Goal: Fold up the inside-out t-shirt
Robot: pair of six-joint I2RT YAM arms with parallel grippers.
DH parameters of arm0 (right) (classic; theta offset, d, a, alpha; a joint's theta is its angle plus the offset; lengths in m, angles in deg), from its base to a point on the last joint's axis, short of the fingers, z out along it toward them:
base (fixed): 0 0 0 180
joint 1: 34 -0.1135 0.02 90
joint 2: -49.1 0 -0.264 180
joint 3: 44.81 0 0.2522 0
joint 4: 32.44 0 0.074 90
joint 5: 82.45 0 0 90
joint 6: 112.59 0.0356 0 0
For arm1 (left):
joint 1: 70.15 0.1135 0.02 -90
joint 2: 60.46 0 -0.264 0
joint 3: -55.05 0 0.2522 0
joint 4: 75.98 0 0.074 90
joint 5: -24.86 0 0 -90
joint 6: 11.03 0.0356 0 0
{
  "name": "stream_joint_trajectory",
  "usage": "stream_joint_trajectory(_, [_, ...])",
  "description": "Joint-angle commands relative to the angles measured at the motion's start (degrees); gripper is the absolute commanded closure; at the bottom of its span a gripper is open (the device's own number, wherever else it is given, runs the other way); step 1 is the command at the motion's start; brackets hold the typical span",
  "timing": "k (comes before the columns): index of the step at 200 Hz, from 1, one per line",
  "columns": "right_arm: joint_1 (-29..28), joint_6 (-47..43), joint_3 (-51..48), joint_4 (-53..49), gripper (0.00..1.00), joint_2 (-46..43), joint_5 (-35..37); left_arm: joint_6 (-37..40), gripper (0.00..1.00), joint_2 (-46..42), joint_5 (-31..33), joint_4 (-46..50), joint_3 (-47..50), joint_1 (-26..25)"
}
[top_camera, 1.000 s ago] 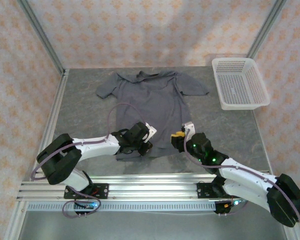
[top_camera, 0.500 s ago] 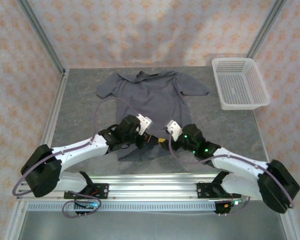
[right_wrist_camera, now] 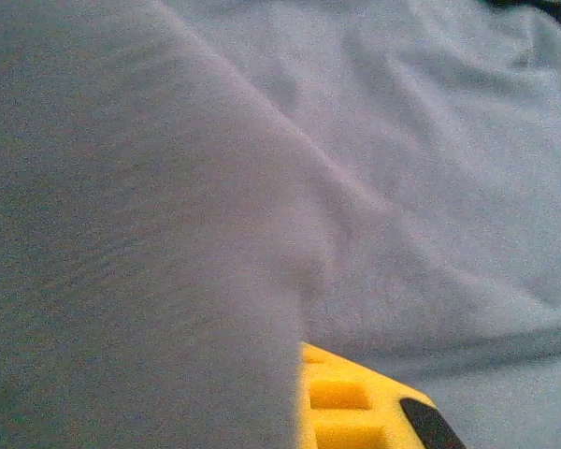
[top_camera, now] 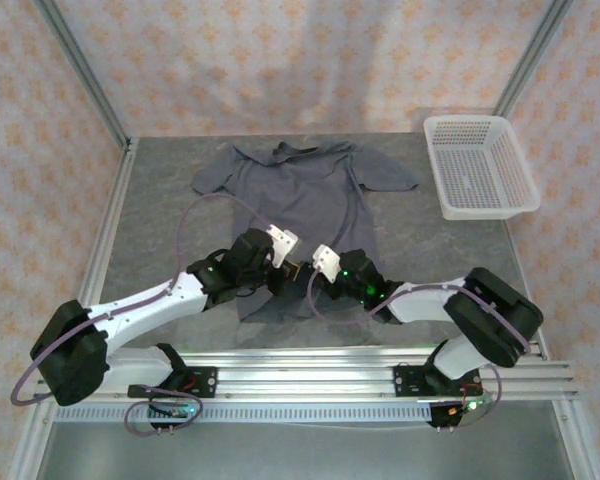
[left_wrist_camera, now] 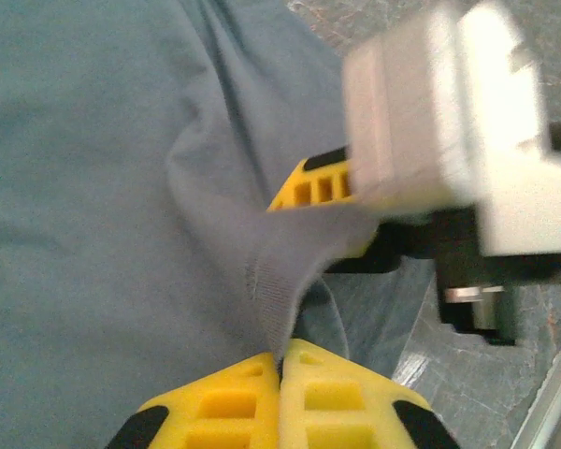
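— Where is our inside-out t-shirt lying?

— Spread flat on the grey table, collar at the far side, sleeves out to left and right, the bottom edge toward us. The white mesh basket stands well apart at the far right, with nothing in it that we can see.

— And why have we brought both arms to the same place?

— We judge it is to get a hold on the near hem at its middle. The left gripper has its yellow fingers pressed together, and a raised ridge of the hem runs straight into the seam between them, so we read that as a pinch on the cloth.

— What about the right gripper?

— It sits just beside the left one, fingers closed. From the left wrist view the same ridge of cloth is drawn over its yellow finger; from its own wrist a fold lies across the finger. We take it as clamped on the shirt too, though the contact itself is hidden under the cloth.

— So how far along are we?

— Early, in our judgement. No fold is laid, and the shirt is at full spread. With the hem bunched between two close grips, we risk lifting a single layer or dragging the body askew.
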Motion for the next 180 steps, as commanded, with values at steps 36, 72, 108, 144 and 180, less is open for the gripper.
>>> stream_joint_trajectory(36, [-0.1, 6.5, 1.9, -5.2, 1.0, -9.8, -5.5, -1.7, 0.35, 6.4, -1.3, -12.3, 4.8, -0.6])
stream_joint_trajectory(72, [-0.1, 7.2, 3.0, -5.9, 1.0, -10.0, -6.3, -2.3, 0.22, 13.1, -1.2, -13.6, 1.5, -1.7])
stream_joint_trajectory(108, [0.3, 8.2, 1.0, -6.3, 1.0, -13.3, -2.4, -7.0, 0.24, 11.7, 27.9, -11.4, 3.3, -2.4])
stream_joint_trajectory(144, [1.4, 7.0, -0.6, -11.3, 0.97, -15.5, 5.0, -3.5, 0.9, 4.9, 24.3, -4.5, -1.3, -0.7])
stream_joint_trajectory(180, [-3.3, 15.4, 2.2, -19.9, 0.55, -23.3, 6.4, -1.4, 1.0, 3.8, 16.0, 2.3, -6.8, -0.7])
